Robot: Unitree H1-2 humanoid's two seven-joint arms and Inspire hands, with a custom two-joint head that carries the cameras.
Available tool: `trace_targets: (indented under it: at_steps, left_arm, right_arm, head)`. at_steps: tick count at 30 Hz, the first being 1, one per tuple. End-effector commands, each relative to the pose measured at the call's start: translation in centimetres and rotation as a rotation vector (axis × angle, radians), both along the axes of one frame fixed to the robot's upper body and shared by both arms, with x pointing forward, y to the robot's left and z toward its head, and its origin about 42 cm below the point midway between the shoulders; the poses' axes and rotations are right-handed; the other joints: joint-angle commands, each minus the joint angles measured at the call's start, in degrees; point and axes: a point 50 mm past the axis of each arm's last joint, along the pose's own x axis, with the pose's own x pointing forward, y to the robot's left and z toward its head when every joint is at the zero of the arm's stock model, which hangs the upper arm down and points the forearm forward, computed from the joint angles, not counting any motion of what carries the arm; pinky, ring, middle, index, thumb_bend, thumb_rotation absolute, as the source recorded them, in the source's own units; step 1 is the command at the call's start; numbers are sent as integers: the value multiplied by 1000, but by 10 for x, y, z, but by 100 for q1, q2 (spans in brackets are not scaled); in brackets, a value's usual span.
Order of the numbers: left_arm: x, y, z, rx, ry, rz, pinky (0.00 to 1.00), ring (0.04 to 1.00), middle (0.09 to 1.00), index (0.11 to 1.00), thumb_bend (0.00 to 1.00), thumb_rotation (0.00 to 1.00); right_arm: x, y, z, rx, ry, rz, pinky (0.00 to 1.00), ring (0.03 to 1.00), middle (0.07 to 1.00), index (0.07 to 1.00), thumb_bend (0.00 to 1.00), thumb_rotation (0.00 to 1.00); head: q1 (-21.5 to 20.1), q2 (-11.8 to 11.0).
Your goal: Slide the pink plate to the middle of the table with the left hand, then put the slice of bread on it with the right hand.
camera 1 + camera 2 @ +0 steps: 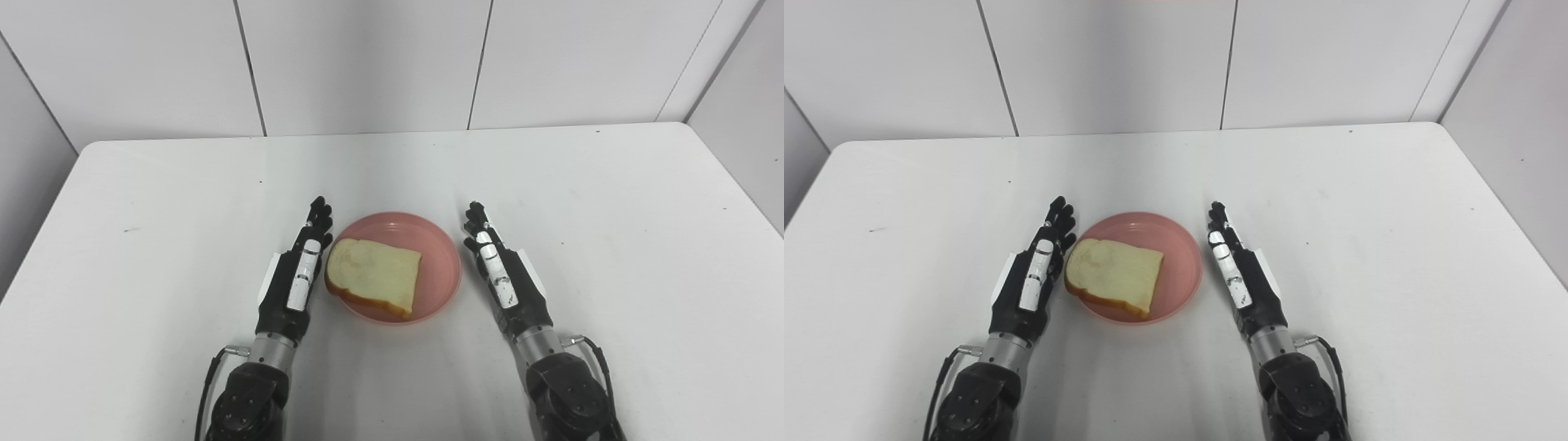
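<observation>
A round pink plate [438, 257] lies near the middle of the white table. A slice of bread [373, 275] rests flat on its left half, its crust overhanging the plate's left rim slightly. My left hand [298, 274] stands on edge just left of the plate, fingers straight and pointing away, holding nothing. On the plate's right side my right hand [505, 278] stands the same way, a short gap from the rim, fingers extended and empty. Neither hand touches the bread.
The white table [612, 202] carries nothing else besides a few small dark specks. White wall panels close the back, and side panels stand at the left and right table edges.
</observation>
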Motion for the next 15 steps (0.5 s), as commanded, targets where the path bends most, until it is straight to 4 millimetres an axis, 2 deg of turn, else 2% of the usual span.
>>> trace_targets:
  at_steps: [1, 4, 9, 15]
  left_arm:
    - [-21, 9, -33, 14, 115, 15, 989, 998, 1000, 1000, 527, 1000]
    - [-21, 11, -30, 21, 108, 9, 993, 1000, 1000, 1000, 502, 1000]
    - [-22, 13, -26, 23, 95, 8, 994, 999, 1000, 1000, 522, 1000]
    - [-25, 12, -23, 11, 87, 42, 971, 989, 1000, 1000, 462, 1000]
  right_arm:
    - [-11, -11, -18, -23, 51, -38, 991, 1000, 1000, 1000, 266, 1000]
    - [-10, -14, -20, -24, 41, -44, 1000, 1000, 1000, 1000, 268, 1000]
    - [-10, -13, -19, -37, 33, -46, 998, 1000, 1000, 1000, 274, 1000]
    - [-11, -11, -18, -25, 39, -43, 993, 1000, 1000, 1000, 255, 1000]
  head:
    - [-3, -4]
    - [-7, 5]
    - [-27, 64]
    - [-65, 91]
